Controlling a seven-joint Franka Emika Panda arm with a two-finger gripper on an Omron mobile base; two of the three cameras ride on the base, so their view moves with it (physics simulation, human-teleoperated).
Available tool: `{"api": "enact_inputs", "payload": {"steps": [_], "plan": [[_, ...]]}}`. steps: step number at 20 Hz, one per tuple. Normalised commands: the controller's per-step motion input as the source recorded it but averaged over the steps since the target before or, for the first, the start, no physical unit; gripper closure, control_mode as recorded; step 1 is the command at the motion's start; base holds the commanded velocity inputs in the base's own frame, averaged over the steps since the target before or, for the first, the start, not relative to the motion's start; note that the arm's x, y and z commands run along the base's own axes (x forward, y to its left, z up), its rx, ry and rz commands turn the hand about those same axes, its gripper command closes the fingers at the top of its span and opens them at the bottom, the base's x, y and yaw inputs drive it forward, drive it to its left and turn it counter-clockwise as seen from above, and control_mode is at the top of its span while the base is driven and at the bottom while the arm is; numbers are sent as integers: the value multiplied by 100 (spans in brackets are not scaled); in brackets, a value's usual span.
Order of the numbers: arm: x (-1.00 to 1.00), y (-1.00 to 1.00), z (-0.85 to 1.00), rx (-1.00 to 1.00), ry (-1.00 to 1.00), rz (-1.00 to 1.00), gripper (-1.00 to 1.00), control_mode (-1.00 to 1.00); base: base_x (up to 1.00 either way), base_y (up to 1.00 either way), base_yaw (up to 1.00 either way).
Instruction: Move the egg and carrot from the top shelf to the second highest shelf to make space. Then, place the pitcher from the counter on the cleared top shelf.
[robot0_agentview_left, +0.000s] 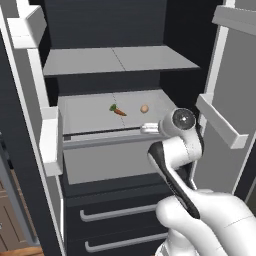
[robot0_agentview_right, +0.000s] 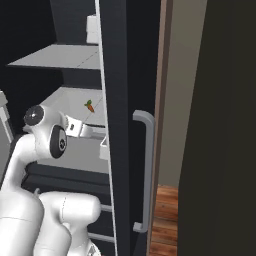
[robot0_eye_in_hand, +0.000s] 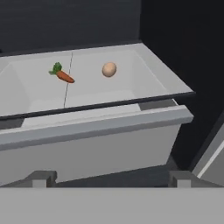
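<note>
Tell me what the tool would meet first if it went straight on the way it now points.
Judging by the hand view, the open tool points at the pale front rail of the second highest shelf. It would probably meet that rail first, before the egg or carrot; depth is uncertain.

I face an open fridge (robot0_agentview_left: 115, 125) in a kitchen: shelves, a carrot (robot0_agentview_left: 118, 110), an egg (robot0_agentview_left: 144, 108), drawers (robot0_agentview_left: 120, 212) below.

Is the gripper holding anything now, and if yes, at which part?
Nothing is held. The gripper is open and empty, in front of the second highest shelf, where the carrot and the egg lie.
</note>
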Motion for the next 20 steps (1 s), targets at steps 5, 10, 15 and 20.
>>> {"api": "enact_inputs", "payload": {"steps": [5, 10, 15, 20], "plan": [[-41, 0, 32, 0, 5, 15, -100, -100, 0, 0, 0], [-12, 0, 14, 0, 0, 3, -100, -100, 0, 0, 0], [0, 0, 3, 0, 0, 0, -100, -100, 0, 0, 0], [0, 0, 0, 0, 0, 0, -100, 100, 0, 0, 0]]}}
